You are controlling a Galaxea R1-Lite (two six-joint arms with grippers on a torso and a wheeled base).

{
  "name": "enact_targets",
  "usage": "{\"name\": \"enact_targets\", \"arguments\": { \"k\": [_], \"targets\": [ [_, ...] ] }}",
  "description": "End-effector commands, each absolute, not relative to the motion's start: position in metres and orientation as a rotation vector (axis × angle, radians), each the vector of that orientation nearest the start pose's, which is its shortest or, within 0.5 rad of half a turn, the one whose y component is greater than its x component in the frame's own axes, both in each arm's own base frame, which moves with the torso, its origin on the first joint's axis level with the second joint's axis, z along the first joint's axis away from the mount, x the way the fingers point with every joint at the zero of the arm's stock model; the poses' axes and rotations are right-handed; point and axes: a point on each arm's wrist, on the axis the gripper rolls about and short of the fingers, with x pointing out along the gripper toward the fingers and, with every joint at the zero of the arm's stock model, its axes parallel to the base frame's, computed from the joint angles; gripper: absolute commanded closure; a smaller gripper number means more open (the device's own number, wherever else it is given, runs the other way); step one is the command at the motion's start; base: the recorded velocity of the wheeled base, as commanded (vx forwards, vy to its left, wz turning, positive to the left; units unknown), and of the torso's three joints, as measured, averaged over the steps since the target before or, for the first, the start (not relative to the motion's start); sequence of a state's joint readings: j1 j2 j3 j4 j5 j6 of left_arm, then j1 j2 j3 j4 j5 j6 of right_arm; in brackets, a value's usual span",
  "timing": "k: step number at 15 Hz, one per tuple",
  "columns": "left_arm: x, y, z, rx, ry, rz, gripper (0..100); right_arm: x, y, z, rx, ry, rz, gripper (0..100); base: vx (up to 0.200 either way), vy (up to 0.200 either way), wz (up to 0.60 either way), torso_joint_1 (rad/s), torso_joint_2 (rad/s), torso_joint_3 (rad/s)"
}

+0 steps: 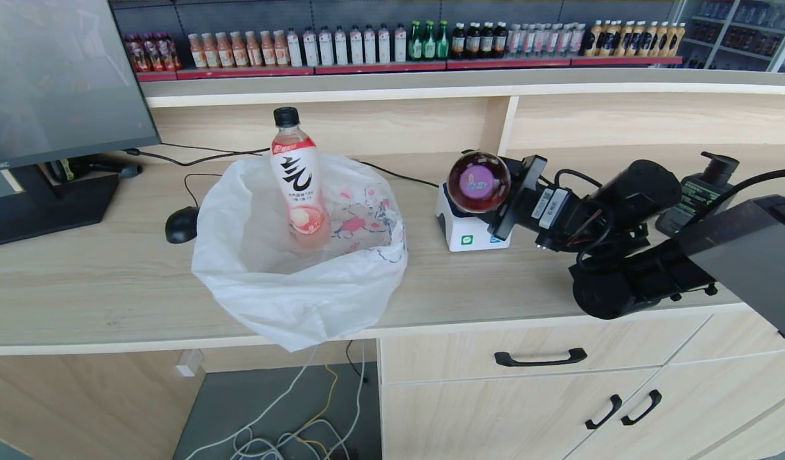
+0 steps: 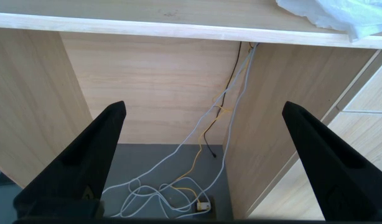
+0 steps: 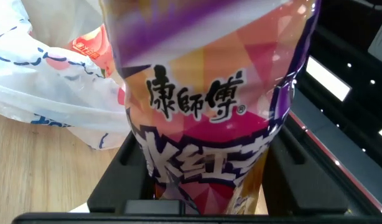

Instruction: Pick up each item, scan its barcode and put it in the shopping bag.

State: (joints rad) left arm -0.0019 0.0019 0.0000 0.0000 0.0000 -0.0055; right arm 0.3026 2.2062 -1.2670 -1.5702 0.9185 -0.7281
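Left hand (image 2: 203,109): fingers spread, nothing held, facing the opening under the bench (image 1: 79,287). Shopping bag (image 1: 296,281) sits left of centre on the bench, pink bottle (image 1: 298,185) upright inside. Further right, right hand (image 1: 502,191) grasps dark bottle (image 1: 477,182), held cap up just above white scanner (image 1: 463,236).

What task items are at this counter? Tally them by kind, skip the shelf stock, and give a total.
Bottles: 2 (pink bottle, dark bottle)
Shopping bag: 1
Scanner: 1
Total: 4
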Motion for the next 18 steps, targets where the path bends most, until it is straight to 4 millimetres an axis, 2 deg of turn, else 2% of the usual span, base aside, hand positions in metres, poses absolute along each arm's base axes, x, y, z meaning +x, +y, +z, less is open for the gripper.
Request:
{"name": "enact_targets", "arguments": {
  "k": [1,10,15,18],
  "targets": [
    [-0.023,0.0,0.076,-0.006,0.002,-0.002,0,0.394,0.142,0.199,-0.815,-1.048,0.901,100,0.0,0.0,0.0,0.0,0.0,0.0],
    [-0.023,0.0,0.076,-0.006,0.002,-0.002,0,0.385,0.143,0.215,-0.777,-1.044,0.844,100,0.0,0.0,0.0,0.0,0.0,0.0],
    [-0.023,0.0,0.076,-0.006,0.002,-0.003,0,0.344,0.174,0.232,-0.658,-1.024,0.818,100,0.0,0.0,0.0,0.0,0.0,0.0],
    [-0.023,0.0,0.076,-0.006,0.002,-0.002,0,0.319,0.186,0.234,-0.567,-0.962,0.815,100,0.0,0.0,0.0,0.0,0.0,0.0]
  ]
}}
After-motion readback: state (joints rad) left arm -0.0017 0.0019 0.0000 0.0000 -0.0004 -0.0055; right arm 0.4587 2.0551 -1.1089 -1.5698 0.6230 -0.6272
